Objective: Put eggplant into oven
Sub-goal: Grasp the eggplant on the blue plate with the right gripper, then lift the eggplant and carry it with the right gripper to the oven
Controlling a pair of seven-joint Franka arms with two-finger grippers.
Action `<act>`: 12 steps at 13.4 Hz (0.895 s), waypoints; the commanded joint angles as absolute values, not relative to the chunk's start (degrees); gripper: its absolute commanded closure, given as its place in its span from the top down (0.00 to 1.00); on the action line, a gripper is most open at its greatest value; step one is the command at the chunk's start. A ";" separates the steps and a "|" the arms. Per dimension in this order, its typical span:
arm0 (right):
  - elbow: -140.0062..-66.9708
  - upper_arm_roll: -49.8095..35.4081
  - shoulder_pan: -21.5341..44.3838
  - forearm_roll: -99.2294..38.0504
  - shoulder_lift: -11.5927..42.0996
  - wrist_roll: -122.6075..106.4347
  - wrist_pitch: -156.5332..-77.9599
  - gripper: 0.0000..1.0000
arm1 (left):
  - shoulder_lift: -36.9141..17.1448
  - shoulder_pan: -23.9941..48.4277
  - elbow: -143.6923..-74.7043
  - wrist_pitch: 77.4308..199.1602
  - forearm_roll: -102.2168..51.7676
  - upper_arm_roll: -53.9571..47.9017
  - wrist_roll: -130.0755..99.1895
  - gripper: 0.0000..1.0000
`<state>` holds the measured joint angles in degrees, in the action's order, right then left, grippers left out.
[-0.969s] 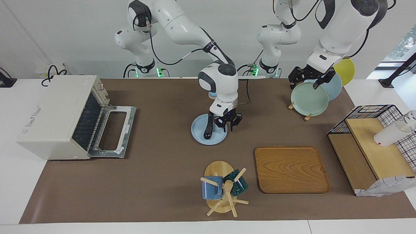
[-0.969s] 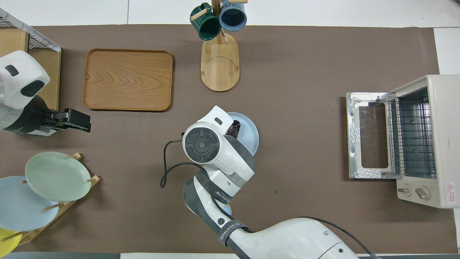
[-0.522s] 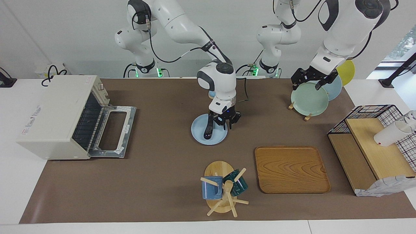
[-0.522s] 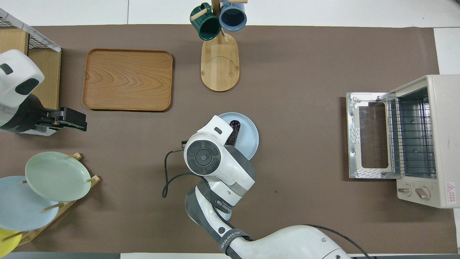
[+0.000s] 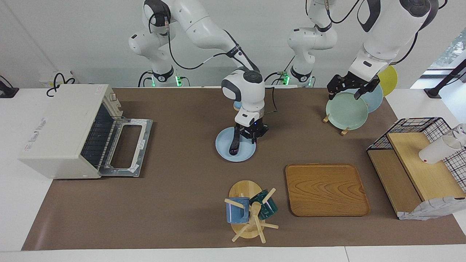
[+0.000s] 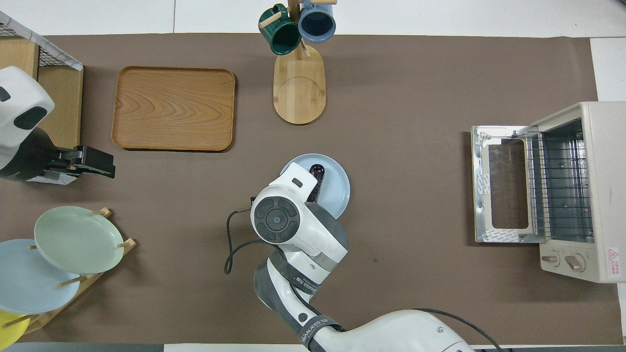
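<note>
The dark eggplant (image 5: 235,142) lies on a light blue plate (image 5: 225,153) in the middle of the table; most of it shows in the overhead view (image 6: 317,172). My right gripper (image 5: 251,138) is down at the plate, right beside the eggplant's end nearer to the robots. The off-white oven (image 5: 62,127) stands at the right arm's end of the table with its door (image 5: 127,147) dropped open and the wire rack (image 6: 557,181) showing. My left gripper (image 5: 346,92) is open and waits in the air over the plate rack.
A mug tree (image 5: 249,213) with two mugs and a wooden tray (image 5: 326,189) lie farther from the robots than the plate. A plate rack (image 5: 347,109) and a wire-and-wood shelf (image 5: 418,163) stand at the left arm's end.
My right gripper has come down onto the blue plate beside the eggplant, and the plate has shifted slightly. My left gripper has drifted a little.
</note>
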<state>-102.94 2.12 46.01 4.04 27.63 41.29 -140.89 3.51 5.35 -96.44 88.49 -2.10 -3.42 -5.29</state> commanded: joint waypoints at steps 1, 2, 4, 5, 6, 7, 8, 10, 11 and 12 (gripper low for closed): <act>-106.00 1.93 45.44 7.36 26.37 40.70 -138.28 0.00 | 4.31 4.39 -96.86 87.98 -1.23 -4.04 -5.62 1.00; -104.69 2.02 45.18 11.12 26.11 40.43 -134.34 0.00 | 4.31 4.48 -96.86 88.50 -1.23 -4.04 -5.45 1.00; -98.47 2.37 44.30 15.72 25.84 40.34 -123.19 0.00 | 4.31 4.40 -96.77 88.42 -1.23 -3.96 -5.36 1.00; -97.39 2.46 42.47 15.82 24.27 39.56 -120.18 0.00 | 4.31 4.39 -96.77 88.59 -1.23 -3.96 -5.36 1.00; -98.08 2.37 39.49 15.91 20.60 35.64 -118.49 0.00 | 4.31 4.39 -96.77 88.59 -1.23 -3.87 -5.36 1.00; -99.39 2.37 36.42 15.91 17.09 30.20 -116.39 0.00 | 4.31 4.39 -96.77 88.51 -1.23 -3.95 -5.36 1.00; -100.88 2.29 32.82 15.82 13.31 24.40 -114.80 0.00 | 4.31 4.39 -96.77 88.59 -1.23 -3.96 -5.36 1.00; -104.40 2.29 26.31 15.82 6.45 14.02 -111.72 0.00 | 4.31 4.39 -96.77 88.59 -1.23 -3.96 -5.36 1.00; -105.63 2.29 23.67 15.73 4.15 10.93 -109.88 0.00 | 4.31 4.39 -96.77 88.59 -1.23 -3.96 -5.36 1.00; -107.30 2.29 21.12 15.56 1.87 9.16 -107.86 0.00 | 4.31 4.39 -96.77 88.51 -1.23 -3.96 -5.36 1.00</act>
<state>-100.63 3.41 25.08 15.10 8.26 12.89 -109.38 3.56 5.00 -96.44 88.48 -2.10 -3.42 -5.29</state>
